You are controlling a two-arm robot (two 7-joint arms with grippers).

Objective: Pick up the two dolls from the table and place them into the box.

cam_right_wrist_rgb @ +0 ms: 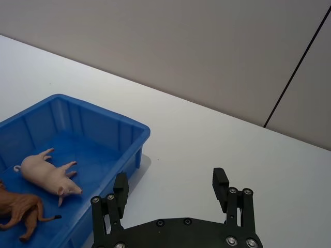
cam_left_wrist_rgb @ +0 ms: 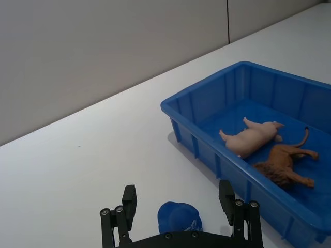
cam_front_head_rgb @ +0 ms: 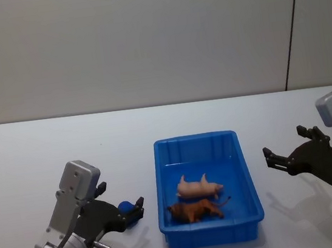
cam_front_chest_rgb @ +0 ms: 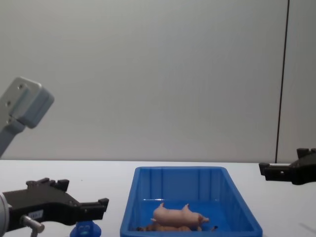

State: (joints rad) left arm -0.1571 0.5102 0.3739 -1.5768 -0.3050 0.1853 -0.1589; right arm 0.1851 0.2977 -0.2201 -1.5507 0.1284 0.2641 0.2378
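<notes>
I have the box point(cam_front_head_rgb: 195, 138) in the middle of the tabletop point(cam_front_head_rgb: 58, 144), its near rim close to the tabletop's near edge. The pink pig point(cam_front_head_rgb: 200, 187) and the brown animal point(cam_front_head_rgb: 194, 211) lie on their sides on its floor. The pig is just beyond the animal, and the animal is toward the near end with the pig near the middle, leaving the far end of the floor bare. Left of the box's near corner, the blue figure point(cam_front_head_rgb: 125, 207) stands on the tabletop. My left hand point(cam_front_head_rgb: 121, 194) is low around it with fingers wide apart, one on each side, gripping nothing. Neither finger touches the figure as far as I can see. The box's left wall stands just right of that hand. My right hand point(cam_front_head_rgb: 285, 142) hovers right of the box, spread wide and empty, with open tabletop around it.
</notes>
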